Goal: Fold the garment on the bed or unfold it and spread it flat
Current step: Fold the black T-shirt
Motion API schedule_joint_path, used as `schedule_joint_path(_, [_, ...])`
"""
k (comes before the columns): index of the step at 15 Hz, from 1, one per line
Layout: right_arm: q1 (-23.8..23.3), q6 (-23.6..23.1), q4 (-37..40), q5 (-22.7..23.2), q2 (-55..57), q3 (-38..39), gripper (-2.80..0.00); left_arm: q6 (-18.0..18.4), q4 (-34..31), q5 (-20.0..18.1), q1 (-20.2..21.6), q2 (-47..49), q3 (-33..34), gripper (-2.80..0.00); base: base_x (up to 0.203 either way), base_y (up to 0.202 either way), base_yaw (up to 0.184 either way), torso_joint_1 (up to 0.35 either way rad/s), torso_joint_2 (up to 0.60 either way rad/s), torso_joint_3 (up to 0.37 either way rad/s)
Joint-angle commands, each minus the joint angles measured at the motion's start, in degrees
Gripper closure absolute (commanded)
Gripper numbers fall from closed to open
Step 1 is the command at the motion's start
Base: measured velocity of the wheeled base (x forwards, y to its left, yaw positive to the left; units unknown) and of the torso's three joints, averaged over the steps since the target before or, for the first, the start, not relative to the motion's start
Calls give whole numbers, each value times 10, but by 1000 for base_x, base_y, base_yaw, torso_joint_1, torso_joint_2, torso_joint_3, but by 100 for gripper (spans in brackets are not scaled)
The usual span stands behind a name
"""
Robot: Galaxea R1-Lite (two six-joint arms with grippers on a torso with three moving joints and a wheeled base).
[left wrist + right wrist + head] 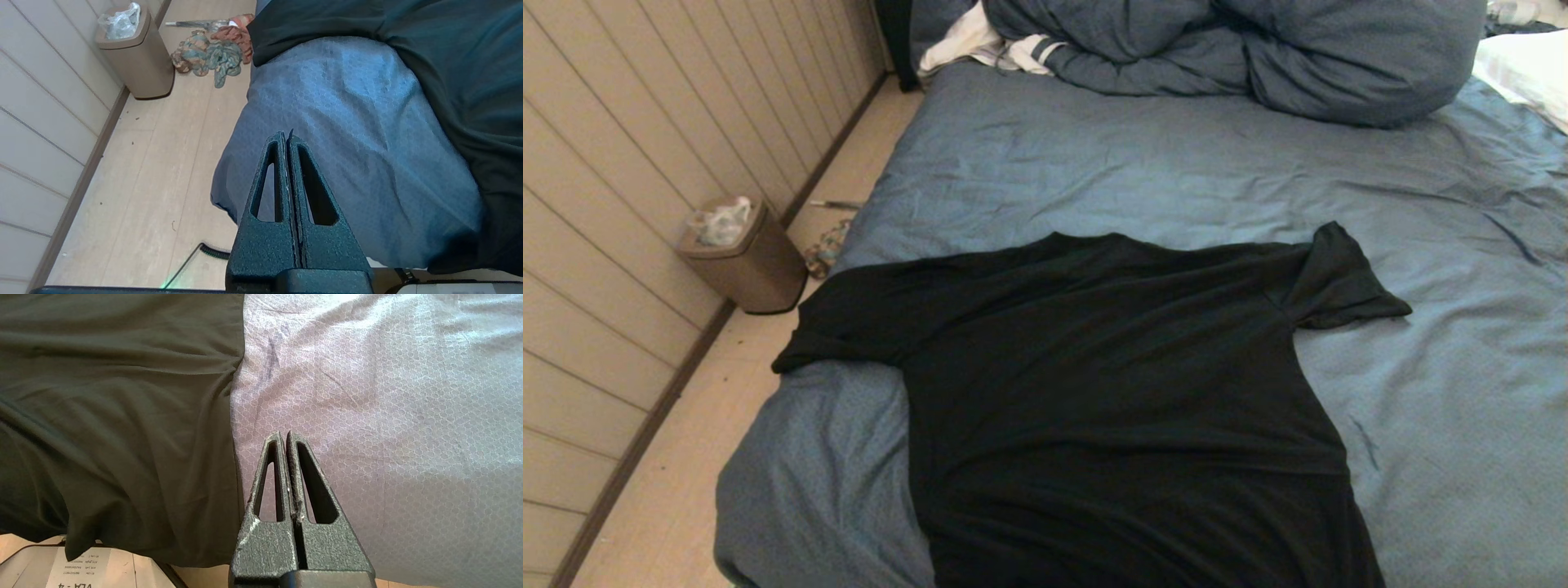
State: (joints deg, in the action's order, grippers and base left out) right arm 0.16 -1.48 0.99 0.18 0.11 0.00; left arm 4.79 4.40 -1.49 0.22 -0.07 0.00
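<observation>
Black cotton, one garment (pixel 1111 392), lay spread on the one bed (pixel 1176 171), its plain back up, both short sleeves out to the sides and its hem hanging over the near edge. One blue-grey duvet (pixel 1258 49) was bunched at the far end, with one white pillow (pixel 1527 69) at the far right and one tan bin (pixel 747 253) on the floor by the wall. Two grippers showed only in their wrist views: the left gripper (pixel 286 136) above the bed's near left corner, the right gripper (pixel 284 437) just beside the shirt's right edge, each with fingers pressed together, holding and touching nothing.
</observation>
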Motion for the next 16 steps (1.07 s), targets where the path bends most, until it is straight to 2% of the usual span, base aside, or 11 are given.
schedule_joint_path(1, [0, 0, 0, 0, 2, 0, 0, -1, 1, 0, 0, 1, 22, 0, 0, 0, 0, 0, 0, 0])
schedule_joint_path(16, [0, -2, -1, -2, 2, 1, 0, -7, 3, 3, 0, 1, 22, 0, 0, 0, 0, 0, 0, 0])
